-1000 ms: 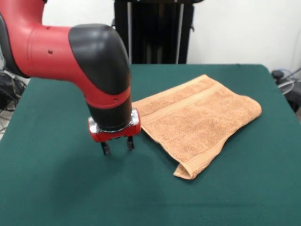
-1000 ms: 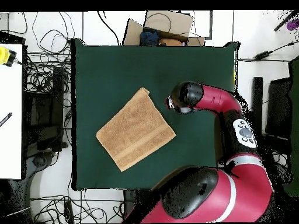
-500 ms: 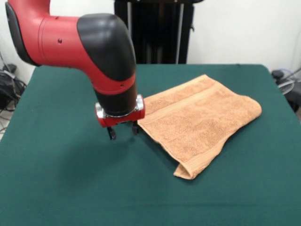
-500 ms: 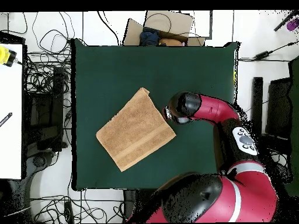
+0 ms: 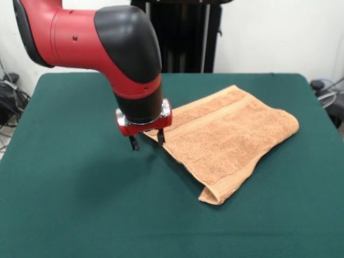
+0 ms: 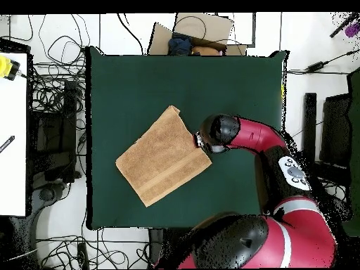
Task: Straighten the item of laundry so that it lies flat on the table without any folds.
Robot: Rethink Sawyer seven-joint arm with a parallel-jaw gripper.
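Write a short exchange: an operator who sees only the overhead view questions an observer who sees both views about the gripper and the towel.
Operator: From above, the arm hides the gripper. Are its jaws open?
Observer: Yes. The front view shows the gripper with jaws apart, one tip at the towel edge, the other over the bare table.
Operator: Does the towel lie in a single layer?
Observer: No. Its corner nearest the front camera shows two layers, folded over.

The dark green table (image 5: 70, 204) carries one folded orange-tan towel (image 5: 231, 140), lying right of centre.
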